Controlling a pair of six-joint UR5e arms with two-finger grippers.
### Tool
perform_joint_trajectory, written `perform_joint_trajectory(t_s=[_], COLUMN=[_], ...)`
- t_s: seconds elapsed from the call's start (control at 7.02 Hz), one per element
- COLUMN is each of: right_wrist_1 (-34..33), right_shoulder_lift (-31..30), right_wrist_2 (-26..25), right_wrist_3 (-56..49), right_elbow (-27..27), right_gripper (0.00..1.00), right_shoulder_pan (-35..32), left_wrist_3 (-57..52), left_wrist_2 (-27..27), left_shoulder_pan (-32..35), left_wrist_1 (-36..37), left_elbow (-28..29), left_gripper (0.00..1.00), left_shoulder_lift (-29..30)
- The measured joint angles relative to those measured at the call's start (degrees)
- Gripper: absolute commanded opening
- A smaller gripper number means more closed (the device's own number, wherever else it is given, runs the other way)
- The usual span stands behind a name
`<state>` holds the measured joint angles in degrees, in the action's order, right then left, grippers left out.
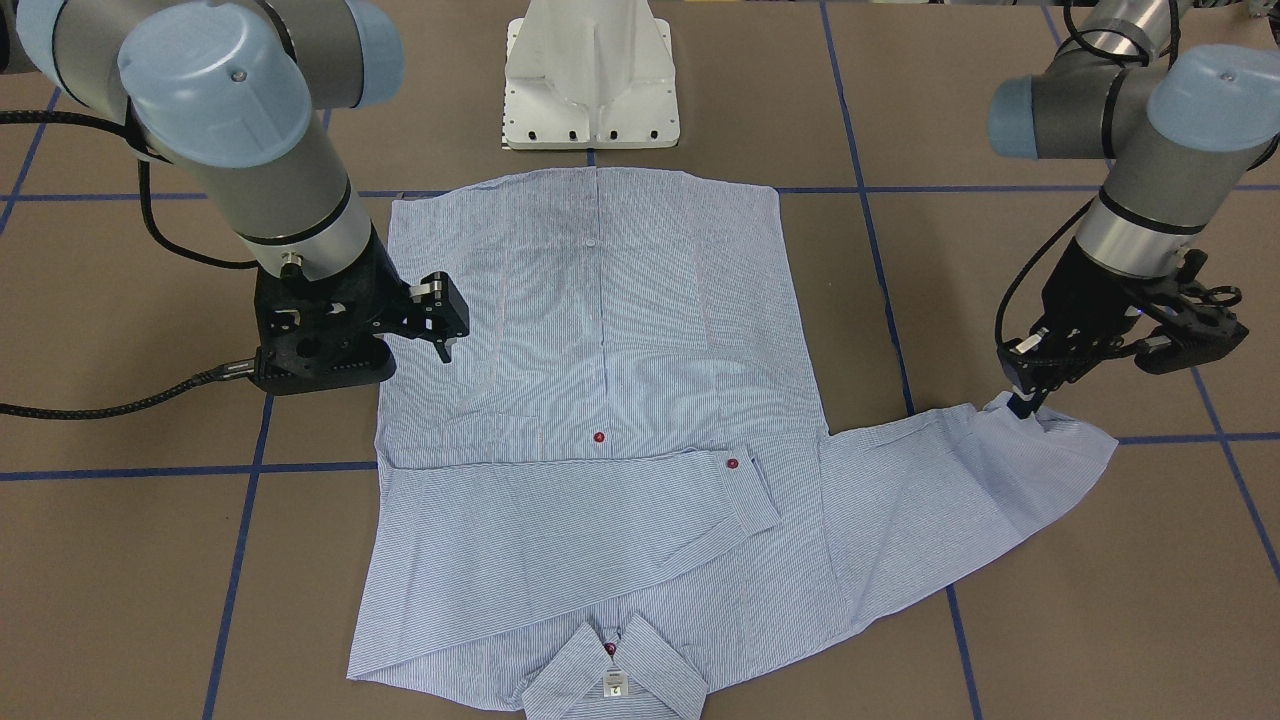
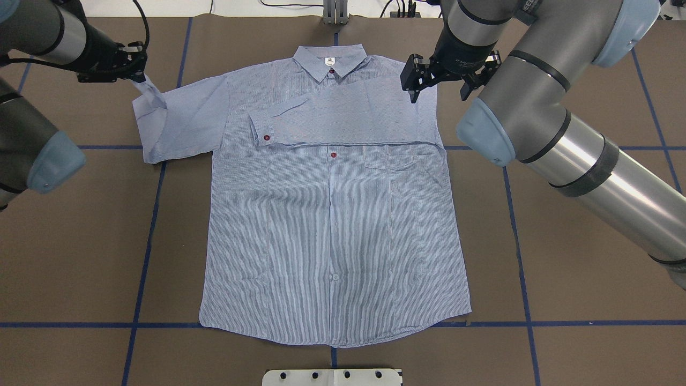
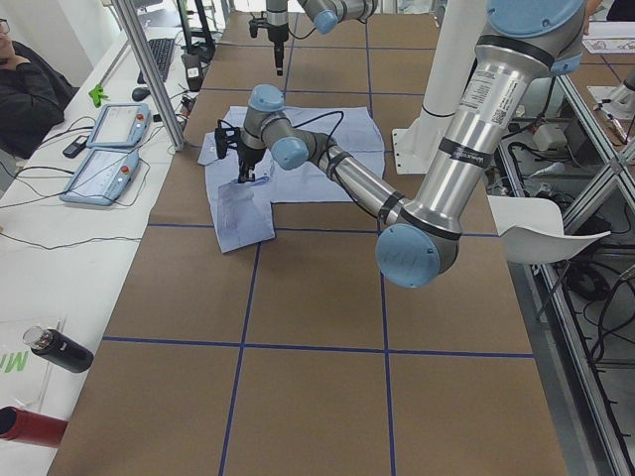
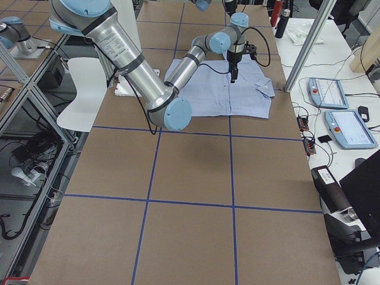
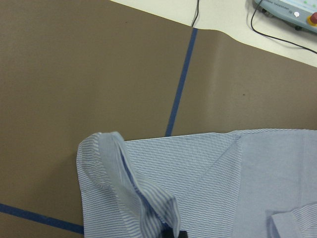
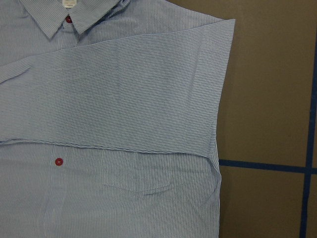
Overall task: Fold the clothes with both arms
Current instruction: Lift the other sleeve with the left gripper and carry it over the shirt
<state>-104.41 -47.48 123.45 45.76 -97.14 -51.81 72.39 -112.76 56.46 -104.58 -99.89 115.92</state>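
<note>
Your shirt (image 2: 332, 225) lies flat, buttons up, on the surface (image 2: 536, 241), one sleeve (image 2: 343, 115) folded across its chest. Farther out, the right claw (image 2: 438, 90) hangs open; the left claw (image 1: 1024, 402) pinches just the edge of the other cuff (image 1: 1060, 442), which could slip free or drag the body askew

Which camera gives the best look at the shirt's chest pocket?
The right wrist-mounted view: the chest pocket lies close up, its seams clear. Overhead shows it small; front-facing only faintly; the side views too small; the left wrist view misses it.
</note>
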Motion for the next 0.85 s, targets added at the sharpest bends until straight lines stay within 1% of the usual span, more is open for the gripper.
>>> perform_joint_trajectory(t_s=[0.14, 0.43, 0.57, 0.85], right_wrist_1=[0.0, -0.2, -0.2, -0.3], right_shoulder_lift=[-1.3, -5.3, -7.2, -9.0], right_wrist_2=[1.0, 3.5, 4.3, 4.3], right_wrist_3=[0.0, 0.2, 0.4, 0.8], right_elbow=[-0.9, -3.7, -4.9, -5.5], right_gripper=[0.99, 0.99, 0.99, 0.99], right_shoulder_pan=[-0.7, -3.0, -4.2, -5.8], left_wrist_3=[3.4, 7.3, 8.1, 10.4], left_wrist_2=[0.3, 4.0, 5.3, 5.7], left_shoulder_pan=[-2.1, -6.6, -7.8, -8.9], left_wrist_1=[0.8, 0.9, 0.8, 0.5], left_elbow=[1.5, 5.8, 7.6, 9.0], left_gripper=[0.00, 0.00, 0.00, 0.00], left_shoulder_lift=[3.6, 10.5, 13.7, 18.6])
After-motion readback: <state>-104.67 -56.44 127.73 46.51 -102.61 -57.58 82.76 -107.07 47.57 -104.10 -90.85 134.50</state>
